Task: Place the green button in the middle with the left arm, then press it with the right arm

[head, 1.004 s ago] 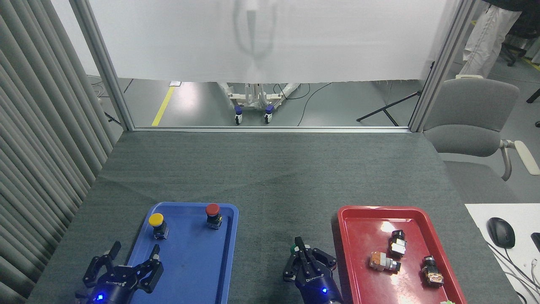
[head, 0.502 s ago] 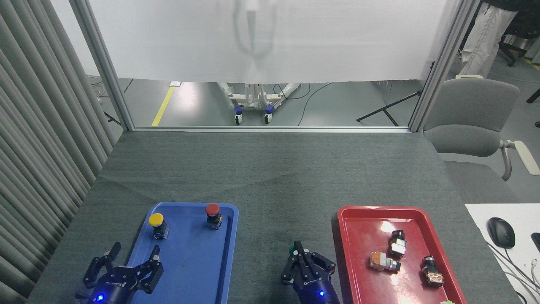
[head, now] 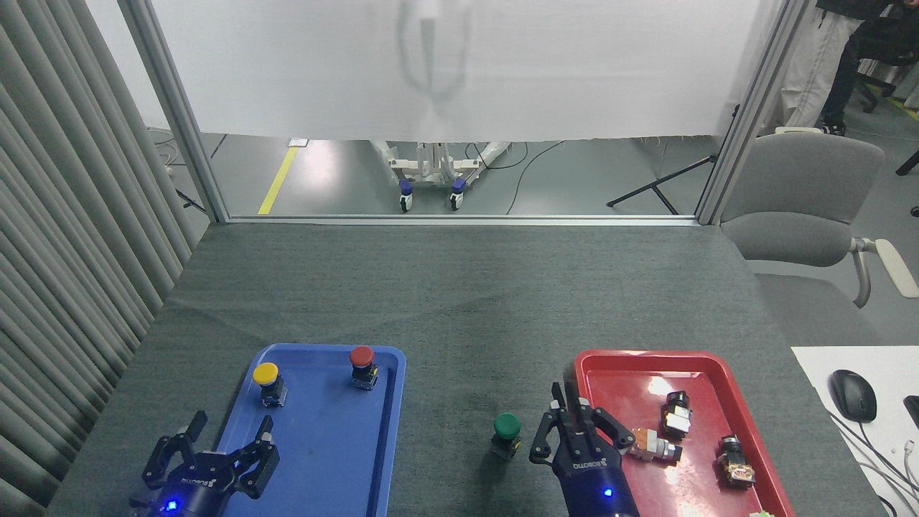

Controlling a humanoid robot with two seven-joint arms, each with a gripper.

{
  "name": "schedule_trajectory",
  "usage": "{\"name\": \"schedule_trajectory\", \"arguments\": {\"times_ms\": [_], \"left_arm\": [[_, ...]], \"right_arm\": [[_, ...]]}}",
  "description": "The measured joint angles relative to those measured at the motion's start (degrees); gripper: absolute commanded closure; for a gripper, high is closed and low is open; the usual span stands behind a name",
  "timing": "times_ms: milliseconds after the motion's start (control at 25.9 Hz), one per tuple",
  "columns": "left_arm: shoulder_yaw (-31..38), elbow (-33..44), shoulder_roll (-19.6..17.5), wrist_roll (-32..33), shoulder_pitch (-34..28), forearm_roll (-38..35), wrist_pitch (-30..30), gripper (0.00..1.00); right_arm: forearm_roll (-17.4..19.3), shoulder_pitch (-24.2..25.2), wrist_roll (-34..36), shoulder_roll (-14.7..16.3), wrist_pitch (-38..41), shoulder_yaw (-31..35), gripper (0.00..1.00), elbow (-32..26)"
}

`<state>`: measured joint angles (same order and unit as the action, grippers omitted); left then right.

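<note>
Fingers of your right gripper (head: pixel 567 424) are bunching together, holding nothing, just beside the green button (head: pixel 507 434), which is standing upright on the grey table (head: pixel 459 301) between trays. Your left gripper (head: pixel 215 456) is hanging spread, empty, probably done placing.

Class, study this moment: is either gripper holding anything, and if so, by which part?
Nothing is held. The left gripper is open beside the blue tray. The right gripper has its fingers together on nothing; the green button stands free beside it.

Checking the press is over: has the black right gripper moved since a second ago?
Yes. The black right gripper shifted right, off the green button, toward the red tray.
</note>
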<state>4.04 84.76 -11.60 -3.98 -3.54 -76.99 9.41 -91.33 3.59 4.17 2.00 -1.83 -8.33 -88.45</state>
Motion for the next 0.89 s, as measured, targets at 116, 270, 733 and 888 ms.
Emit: {"name": "schedule_trajectory", "arguments": {"times_ms": [116, 270, 733, 888], "left_arm": [[0.0, 0.08, 0.1, 0.0, 0.02, 0.0, 0.0, 0.0], [0.0, 0.14, 0.25, 0.0, 0.02, 0.0, 0.0, 0.0], [-0.08, 0.73, 0.43, -0.09, -0.5, -0.14, 0.0, 0.0], [-0.24, 0.94, 0.49, 0.06, -0.52, -0.1, 0.0, 0.0]], "right_arm": [[0.02, 1.78, 0.04, 1.01, 0.87, 2.95, 0.01, -2.01], [0.55, 4.57, 0.25, 1.34, 1.12, 6.01, 0.0, -3.96], [5.45, 7.78, -0.57, 1.6, 2.19, 9.04, 0.0, -5.65], [5.64, 8.18, -0.62, 2.16, 2.5, 9.09, 0.0, -6.25]]}}
